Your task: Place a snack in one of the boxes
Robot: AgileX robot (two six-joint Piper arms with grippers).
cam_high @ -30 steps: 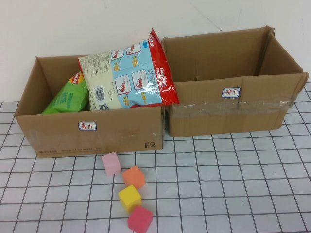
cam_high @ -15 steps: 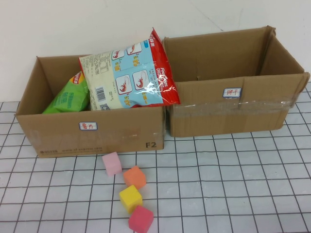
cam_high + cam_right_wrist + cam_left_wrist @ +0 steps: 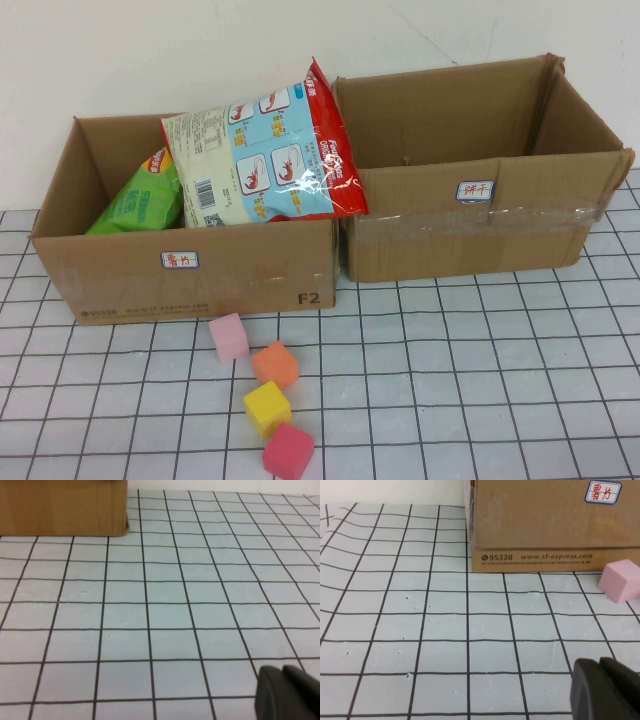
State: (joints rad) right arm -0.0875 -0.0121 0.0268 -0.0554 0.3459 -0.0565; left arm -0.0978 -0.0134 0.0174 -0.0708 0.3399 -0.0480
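Four foam cubes on gridded table (image 3: 520,400) — pink (image 3: 229,336), orange (image 3: 275,364), yellow (image 3: 267,408), magenta (image 3: 289,451).
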